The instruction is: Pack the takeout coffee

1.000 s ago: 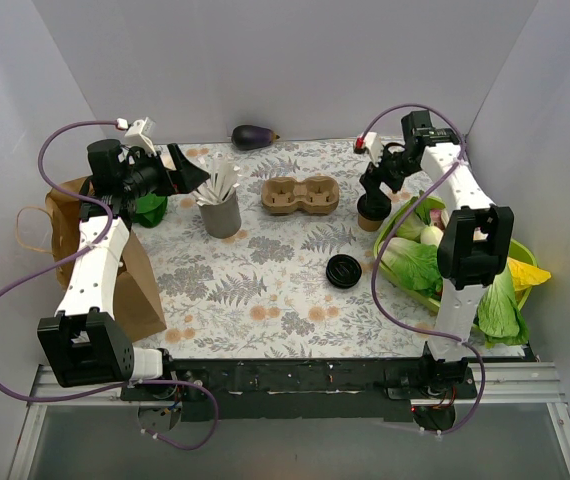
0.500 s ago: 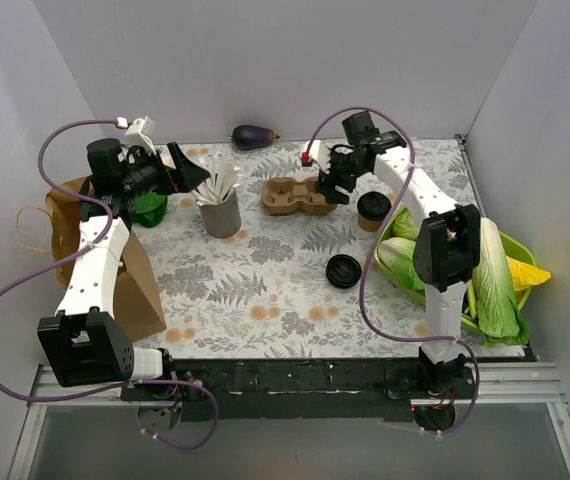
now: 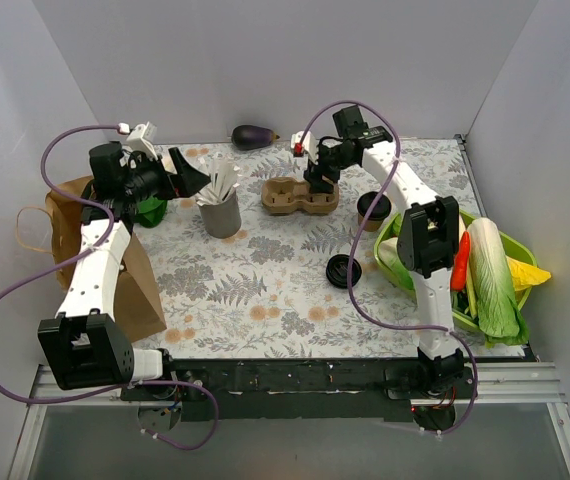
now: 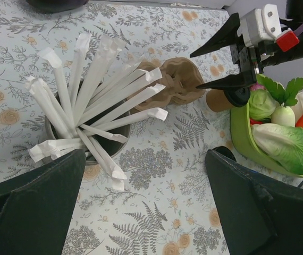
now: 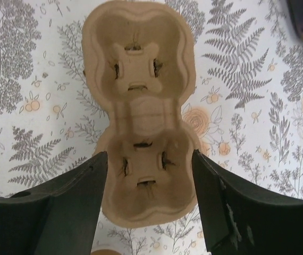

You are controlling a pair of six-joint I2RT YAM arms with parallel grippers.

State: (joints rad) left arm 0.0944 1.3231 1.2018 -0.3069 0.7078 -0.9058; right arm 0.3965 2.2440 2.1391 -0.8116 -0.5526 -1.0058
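Note:
The takeout coffee [image 3: 372,208], a small tan paper cup, stands upright on the floral cloth just right of the brown two-well carrier [image 3: 300,196]; it also shows in the left wrist view as the cup [image 4: 220,100]. My right gripper [image 3: 317,178] hangs over the carrier's right well, away from the cup. In the right wrist view its open jaws [image 5: 149,199] straddle the near well of the carrier [image 5: 141,106], and both wells are bare. My left gripper [image 3: 187,172] is held up at the far left, wide open [image 4: 141,212] with nothing in it, and it faces the grey cup.
A grey cup of white wrapped sticks [image 3: 221,210] stands left of the carrier. A black lid [image 3: 343,270] lies nearer the front. A green bin of vegetables [image 3: 510,250] fills the right side. A brown paper bag [image 3: 130,275] sits at the left and an eggplant [image 3: 253,136] by the back wall.
My right arm has swung left, from beside the coffee cup to over the carrier, and its jaws have narrowed somewhat. The cup stays where it stood. The left arm has not moved.

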